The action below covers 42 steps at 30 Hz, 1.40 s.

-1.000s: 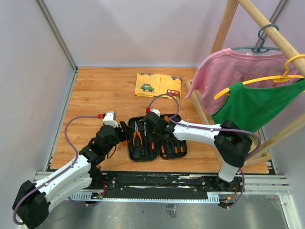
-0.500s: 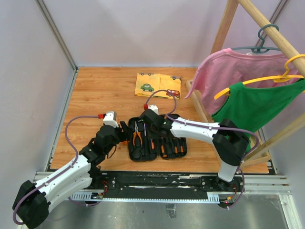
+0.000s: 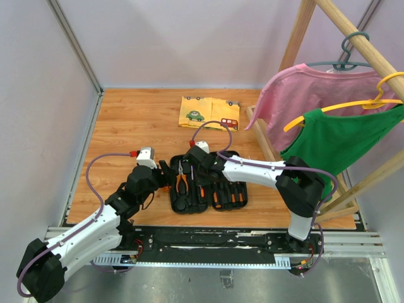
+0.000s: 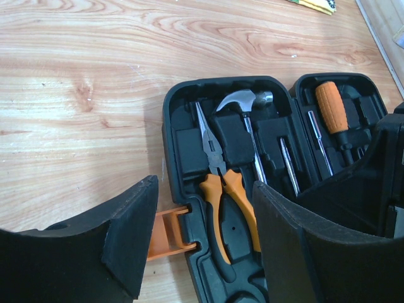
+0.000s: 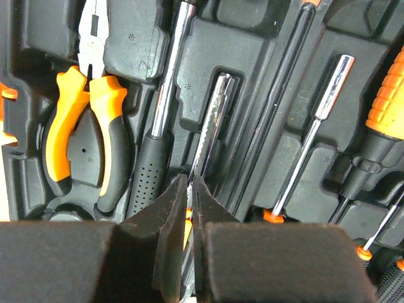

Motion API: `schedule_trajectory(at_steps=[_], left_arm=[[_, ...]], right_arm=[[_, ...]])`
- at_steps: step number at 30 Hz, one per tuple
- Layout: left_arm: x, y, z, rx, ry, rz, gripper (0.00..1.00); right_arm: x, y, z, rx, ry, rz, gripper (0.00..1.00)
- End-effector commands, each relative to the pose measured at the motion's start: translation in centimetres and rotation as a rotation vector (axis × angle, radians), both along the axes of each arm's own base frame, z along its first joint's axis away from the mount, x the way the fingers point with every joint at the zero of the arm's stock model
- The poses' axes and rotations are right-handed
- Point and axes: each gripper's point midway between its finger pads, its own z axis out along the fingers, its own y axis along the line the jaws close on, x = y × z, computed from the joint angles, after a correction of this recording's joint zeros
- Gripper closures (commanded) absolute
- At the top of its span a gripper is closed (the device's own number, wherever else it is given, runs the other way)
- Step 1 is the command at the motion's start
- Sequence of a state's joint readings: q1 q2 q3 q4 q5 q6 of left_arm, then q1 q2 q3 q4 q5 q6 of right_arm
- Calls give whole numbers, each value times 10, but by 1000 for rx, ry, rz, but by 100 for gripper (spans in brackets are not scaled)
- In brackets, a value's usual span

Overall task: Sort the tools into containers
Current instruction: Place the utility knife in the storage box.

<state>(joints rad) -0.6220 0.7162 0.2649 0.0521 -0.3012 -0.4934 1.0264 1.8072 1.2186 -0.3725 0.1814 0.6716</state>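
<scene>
Bright, even light from above lit the table [image 3: 126, 120], leaving only soft shadows beside the tool case [image 4: 166, 120]. Glare streaked the hammer [image 4: 243, 100] head and the thin screwdriver [image 5: 211, 120]. Up close, the right hand [image 5: 190, 182] loomed dark and blurred.

Right pincer [image 3: 194, 165] over tool case [image 3: 235, 203] (pliers [image 3: 181, 181] inside).

case: moulded black plastic tool case [image 4: 167, 120], black inside too, with a little orange latch [image 4: 167, 233]
pliers: orange-and-black-handled pliers [image 4: 218, 189], grey steel jaws
hammer: steel claw hammer [image 4: 243, 100], shiny silver head, black dotted grip
fat one: ribbed orange-handled screwdriver [image 4: 331, 107], black collar
skinny one: thin silvery steel screwdriver [image 5: 211, 113], a peek of orange at the handle end
table: light wood-grain tabletop [image 4: 76, 76]
cloth: yellow cloth [image 3: 208, 112], green and red vehicles printed on it
</scene>
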Motion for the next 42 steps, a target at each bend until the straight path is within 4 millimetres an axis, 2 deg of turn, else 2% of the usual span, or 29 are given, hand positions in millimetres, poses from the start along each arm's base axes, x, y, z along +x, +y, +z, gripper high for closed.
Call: schedule_trajectory(at_steps=[1,11,33,37,39,42], left_arm=[[4,0,6,-6,-33,1,34],[4,0,6,-7,-34,0,35],[5,0,7,-7,-34,1,34],[4,0,6,-6,-33,1,35],[4,0,6,-6,-33,1,35],[5,0,6,-6,-33,2,35]], right_arm=[[10,-6,-1,-32,-8,-18,92],[7,-7,-12,-63,28,-14,99],[-29,-51,-57,-250,192,-1,99],[-25,-49,-49,-235,166,4,99],[-20,-38,-38,-187,137,38,99],[-10,-14,-10,-81,73,104,97]])
